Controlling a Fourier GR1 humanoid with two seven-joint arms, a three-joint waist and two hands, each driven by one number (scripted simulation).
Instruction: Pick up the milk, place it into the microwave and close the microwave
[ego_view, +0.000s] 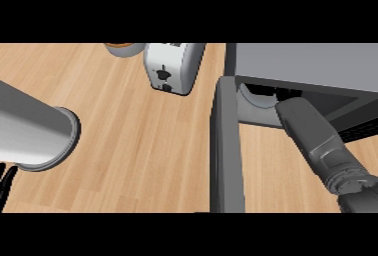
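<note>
On the counter: 1 wide grey cylinder entering from the view's left edge, pointing right and slightly down, ending in a flared rim. Below it, at the lower left edge, thin black strips of the left hand (6, 177) show; pose not readable.

Right forearm (314, 135): grey, lying diagonally, rounded broad end uppermost, narrowing toward the lower right into a ringed joint (353, 184). Right hand (363, 202): black, inside the microwave at the forearm's upper end, mostly hidden; pose not readable.

R hand (267, 91) deep in microwave (310, 65), mostly hidden, dark on dark. L hand (7, 177) just black sliver at left edge; forearm (29, 132) cut there too. Toaster (173, 67), cup (123, 48) cropped at top.
</note>
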